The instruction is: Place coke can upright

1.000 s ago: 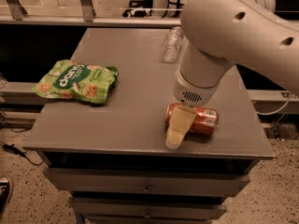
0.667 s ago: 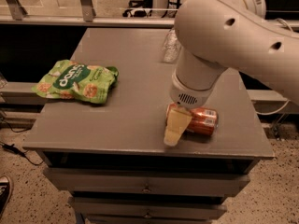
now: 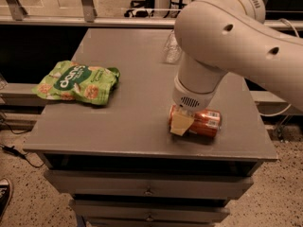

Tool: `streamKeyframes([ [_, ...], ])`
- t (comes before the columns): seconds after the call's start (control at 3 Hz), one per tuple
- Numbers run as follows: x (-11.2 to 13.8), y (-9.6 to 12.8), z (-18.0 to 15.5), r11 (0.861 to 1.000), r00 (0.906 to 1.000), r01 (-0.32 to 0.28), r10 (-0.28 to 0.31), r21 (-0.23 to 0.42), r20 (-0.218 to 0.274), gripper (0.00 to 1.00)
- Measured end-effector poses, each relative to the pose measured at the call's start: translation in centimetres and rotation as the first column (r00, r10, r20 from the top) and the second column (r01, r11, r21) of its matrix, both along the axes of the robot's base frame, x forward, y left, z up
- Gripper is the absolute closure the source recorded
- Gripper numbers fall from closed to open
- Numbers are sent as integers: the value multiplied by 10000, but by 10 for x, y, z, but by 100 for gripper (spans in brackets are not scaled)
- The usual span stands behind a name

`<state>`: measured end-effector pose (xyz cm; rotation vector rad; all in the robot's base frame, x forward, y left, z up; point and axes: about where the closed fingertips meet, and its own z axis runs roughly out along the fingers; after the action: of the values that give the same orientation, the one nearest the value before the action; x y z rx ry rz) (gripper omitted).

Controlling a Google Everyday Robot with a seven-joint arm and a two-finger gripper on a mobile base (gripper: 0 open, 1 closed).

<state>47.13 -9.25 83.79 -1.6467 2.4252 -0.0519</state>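
The coke can (image 3: pixel 207 122) is red-orange and lies on its side near the front right of the grey table (image 3: pixel 132 131). Its long axis runs left to right. My gripper (image 3: pixel 182 123) hangs from the big white arm (image 3: pixel 222 37) and sits at the left end of the can, covering that end. It is still closing and does not hold the can yet.
A green snack bag (image 3: pixel 78 82) lies on the left of the table. A clear crinkled plastic bottle (image 3: pixel 171 51) lies at the back, partly behind the arm. Drawers (image 3: pixel 147 190) sit under the tabletop. The table's front edge is close to the can.
The arm has shifted a little to the left and the gripper has come down slightly at the can's left end. The can still lies in about the same place.
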Motion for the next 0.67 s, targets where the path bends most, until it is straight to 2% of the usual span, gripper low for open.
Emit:
streamKeyframes([
  [0.33, 11, -3, 10, 9996, 9997, 56, -63, 294, 237, 87],
  [0.67, 34, -5, 33, 9894, 9968, -34, -82, 1454, 793, 100],
])
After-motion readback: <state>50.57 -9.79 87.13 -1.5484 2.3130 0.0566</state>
